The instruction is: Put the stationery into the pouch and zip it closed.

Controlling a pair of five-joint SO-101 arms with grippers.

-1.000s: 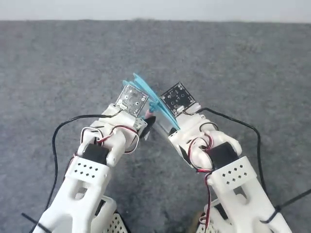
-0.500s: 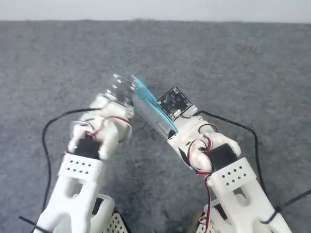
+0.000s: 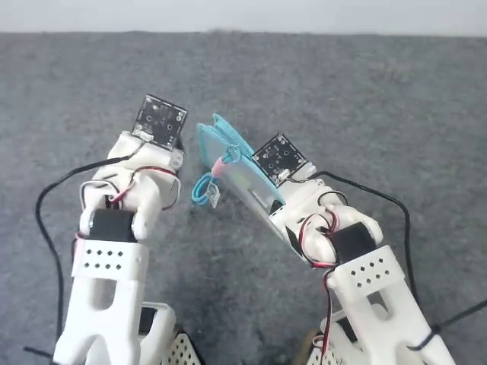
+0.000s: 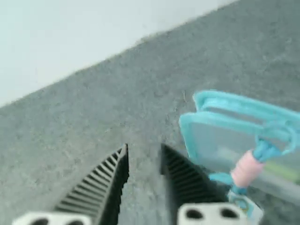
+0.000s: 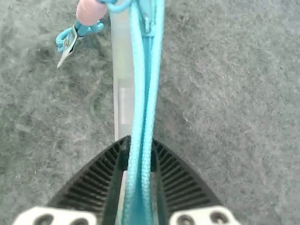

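A turquoise pouch with clear sides stands on edge on the grey carpet. My right gripper is shut on the pouch at its zippered top edge. A pink bead and a blue cord loop with a small tag hang from the zipper and dangle above the carpet. The left arm stands to the left of the pouch, clear of it. My left gripper is slightly open with nothing between its fingers, and the pouch lies a short way off to its side. What is inside the pouch is unclear.
Grey carpet spreads all round both arms, with a pale wall along the far edge. Black cables run beside each arm near the bases.
The left gripper has let go of the pouch's zipper end and swung away to the left. The pouch stays in the right gripper, and the cord loop now hangs free.
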